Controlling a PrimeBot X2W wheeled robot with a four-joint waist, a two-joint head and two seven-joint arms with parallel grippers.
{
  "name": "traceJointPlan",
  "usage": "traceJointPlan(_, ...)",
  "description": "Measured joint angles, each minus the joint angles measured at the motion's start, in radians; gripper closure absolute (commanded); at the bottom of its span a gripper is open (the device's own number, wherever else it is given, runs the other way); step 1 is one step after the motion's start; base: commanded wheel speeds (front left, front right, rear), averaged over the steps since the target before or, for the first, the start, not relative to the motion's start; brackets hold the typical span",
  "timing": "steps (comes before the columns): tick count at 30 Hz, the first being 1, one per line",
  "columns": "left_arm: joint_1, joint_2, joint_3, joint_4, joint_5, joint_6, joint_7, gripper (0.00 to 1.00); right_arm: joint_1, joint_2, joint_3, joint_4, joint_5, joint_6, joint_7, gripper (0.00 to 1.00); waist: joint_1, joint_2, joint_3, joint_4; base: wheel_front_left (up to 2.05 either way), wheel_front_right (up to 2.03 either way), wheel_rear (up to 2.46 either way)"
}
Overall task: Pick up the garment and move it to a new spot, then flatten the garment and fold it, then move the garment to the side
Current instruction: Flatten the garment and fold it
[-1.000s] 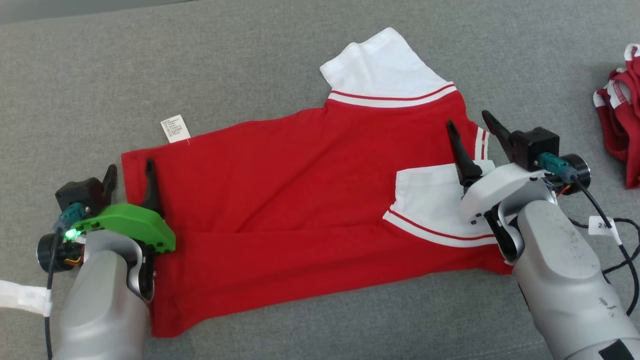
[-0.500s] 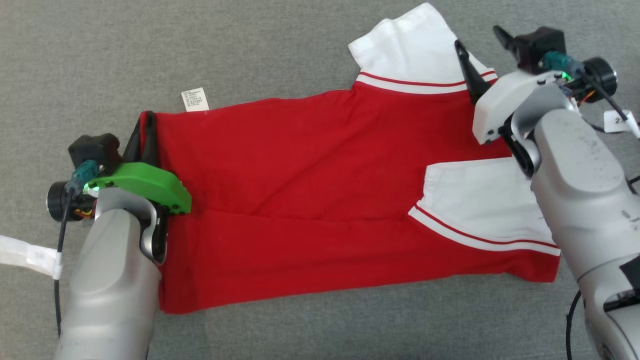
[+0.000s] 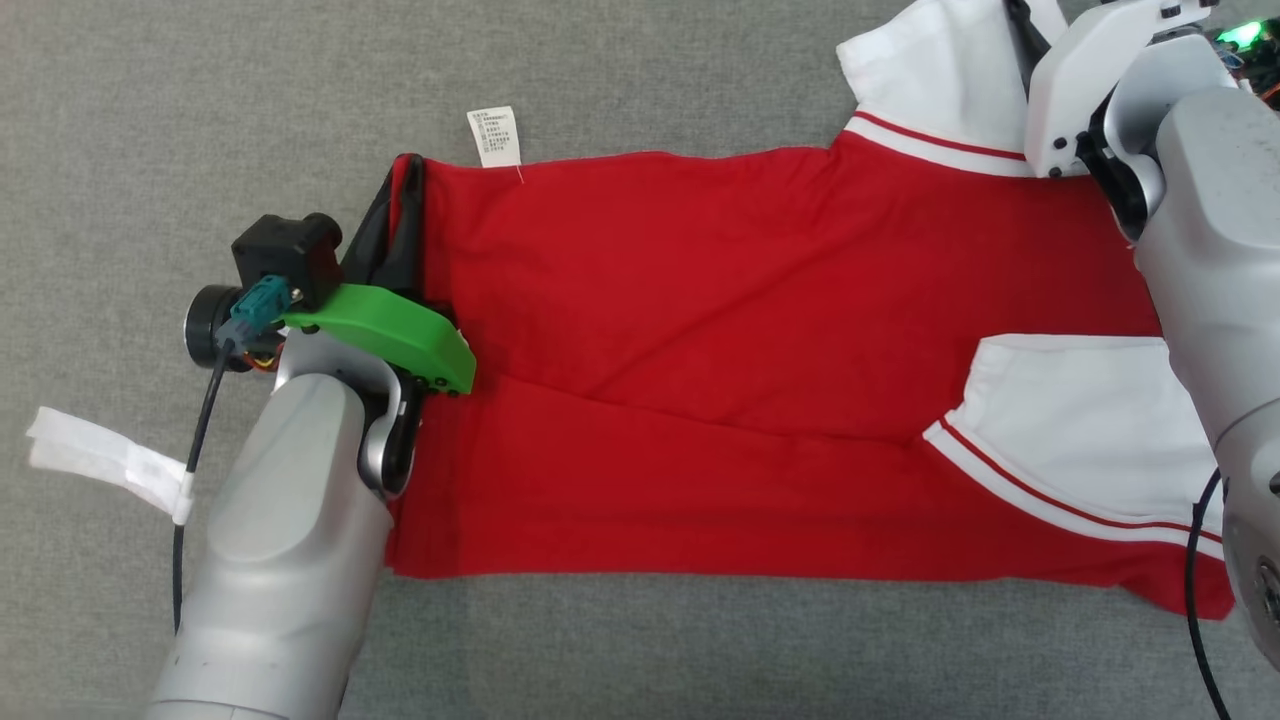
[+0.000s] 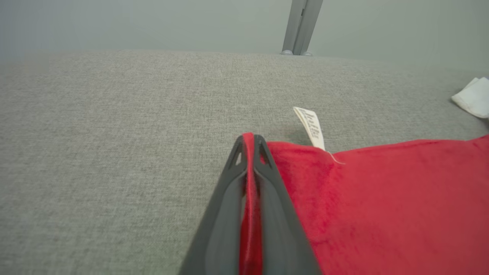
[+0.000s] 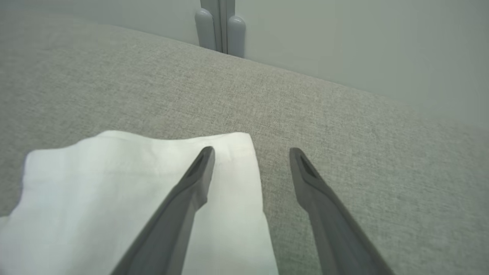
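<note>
The garment (image 3: 720,340) is a red shirt with white sleeves trimmed in red stripes, lying spread on the grey surface. My left gripper (image 3: 404,175) is shut on the garment's far left corner, and the left wrist view shows a fold of red cloth pinched between its dark fingers (image 4: 269,191). My right gripper (image 5: 250,152) stands open over the outer edge of the far white sleeve (image 5: 126,183), one finger above the cloth and the other above the bare surface. In the head view the right forearm (image 3: 1210,230) covers part of the shirt's right side.
A white care label (image 3: 495,137) sticks out from the hem near the left gripper. A white strip (image 3: 100,455) on the left arm's cable lies at the left. A grey upright post (image 5: 219,23) stands against the wall beyond the surface's far edge.
The left gripper has shut on the shirt's corner. The right arm has moved from the near sleeve out to the far sleeve. The head camera has shifted, so the whole picture has slid.
</note>
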Motion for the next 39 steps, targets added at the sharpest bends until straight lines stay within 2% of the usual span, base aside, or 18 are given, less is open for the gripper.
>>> traceJointPlan(2,-0.003,-0.001,-0.012,-0.008,-0.007,0.0,0.0,1.0,-0.008,0.003,-0.007,0.037,-0.012,0.0,0.011,0.0,0.0,0.0,0.015,0.014,0.0,0.0,0.0)
traceJointPlan(3,-0.003,-0.001,-0.015,-0.01,-0.01,0.0,0.0,1.0,-0.011,0.006,-0.011,0.049,-0.012,0.0,0.014,0.28,0.0,0.0,0.02,0.019,0.0,0.0,0.0)
traceJointPlan(5,-0.003,-0.002,-0.019,-0.015,-0.017,0.0,0.0,1.0,-0.03,0.012,-0.021,0.069,-0.008,-0.001,0.025,1.0,0.0,0.0,0.03,0.029,0.0,0.0,0.0)
traceJointPlan(7,-0.003,-0.002,-0.02,-0.017,-0.02,0.0,0.0,1.0,-0.041,0.012,-0.027,0.075,-0.007,-0.001,0.018,1.0,0.0,0.0,0.038,0.035,0.0,0.0,0.0)
traceJointPlan(10,-0.003,-0.001,-0.015,-0.036,-0.028,0.0,0.0,1.0,-0.044,-0.002,-0.054,0.07,-0.022,0.0,-0.07,1.0,0.0,0.0,0.045,0.037,0.0,0.0,0.0)
traceJointPlan(13,-0.003,0.003,0.009,-0.071,-0.027,0.0,0.0,1.0,-0.049,-0.036,-0.113,0.053,-0.064,0.0,-0.193,1.0,0.0,0.0,0.04,0.032,0.0,0.0,0.0)
traceJointPlan(16,-0.002,0.009,0.043,-0.112,-0.015,0.0,0.0,1.0,-0.064,-0.028,-0.193,-0.002,-0.1,0.0,-0.259,1.0,0.0,0.0,0.03,0.024,0.0,0.0,0.0)
traceJointPlan(20,0.017,0.018,0.07,-0.157,-0.006,0.0,0.0,1.0,-0.035,0.019,-0.287,-0.132,-0.137,0.0,-0.272,1.0,0.0,0.0,0.011,0.009,0.0,0.0,0.0)
traceJointPlan(24,0.051,0.032,0.078,-0.174,-0.006,0.0,0.0,1.0,0.065,0.07,-0.311,-0.235,-0.147,0.0,-0.272,1.0,0.0,0.0,-0.016,-0.01,0.0,0.0,0.0)
traceJointPlan(29,0.114,0.049,0.072,-0.188,-0.006,0.0,0.0,1.0,0.21,0.097,-0.323,-0.378,-0.071,0.0,-0.272,1.0,0.0,0.0,-0.062,-0.04,0.0,0.0,0.0)
traceJointPlan(39,0.256,0.08,0.102,-0.182,-0.003,-0.002,0.0,1.0,0.55,0.109,-0.292,-0.54,0.09,0.0,-0.272,1.0,0.0,0.0,-0.171,-0.101,0.0,0.0,0.0)
